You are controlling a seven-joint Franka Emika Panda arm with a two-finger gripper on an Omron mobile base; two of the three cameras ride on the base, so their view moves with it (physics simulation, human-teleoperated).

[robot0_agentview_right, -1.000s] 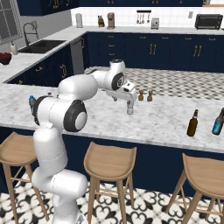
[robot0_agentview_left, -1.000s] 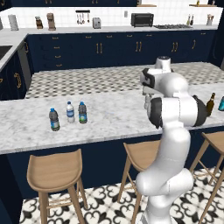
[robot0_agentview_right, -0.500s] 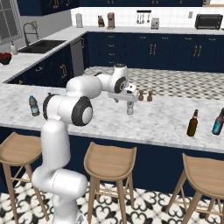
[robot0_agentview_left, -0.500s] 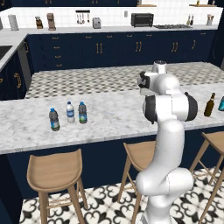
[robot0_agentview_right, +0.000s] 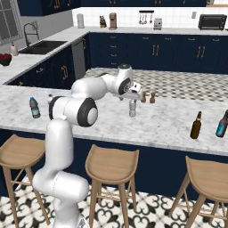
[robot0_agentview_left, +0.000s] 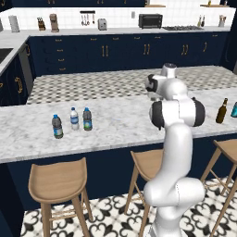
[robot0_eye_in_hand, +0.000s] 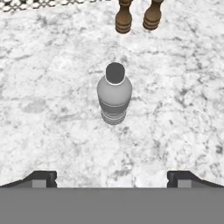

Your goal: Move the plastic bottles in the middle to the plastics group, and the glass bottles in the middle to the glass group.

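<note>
No writing can be read on any label; the labels show only as bands of blue or blue-green.

In the hand view the gripper (robot0_eye_in_hand: 112, 177) hangs above the marble counter (robot0_eye_in_hand: 48, 113) with its tips spread wide and nothing between them. Straight below stands a pale grey bottle (robot0_eye_in_hand: 114, 94) with a dark grey cap, upright and untouched, and two brown shakers (robot0_eye_in_hand: 138, 16) stand beyond it.

The right base view gives the same pale bottle (robot0_agentview_right: 132, 108) from the side, just under the gripper (robot0_agentview_right: 133, 94), with the shakers (robot0_agentview_right: 148, 97) near it. Further right along the counter (robot0_agentview_right: 147, 127) stand a brown bottle (robot0_agentview_right: 196, 125) and a teal bottle (robot0_agentview_right: 221, 124) — near each other, apart from the pale one. A blue-capped bottle (robot0_agentview_right: 34, 107) shows at the far left.

The left base view shows what the others do not — three bottles (robot0_agentview_left: 72, 122) close together at the counter's left: dark with blue label, clear-white, and dark with blue-green label. The brown bottle (robot0_agentview_left: 221, 111) stands at the right edge.
</note>
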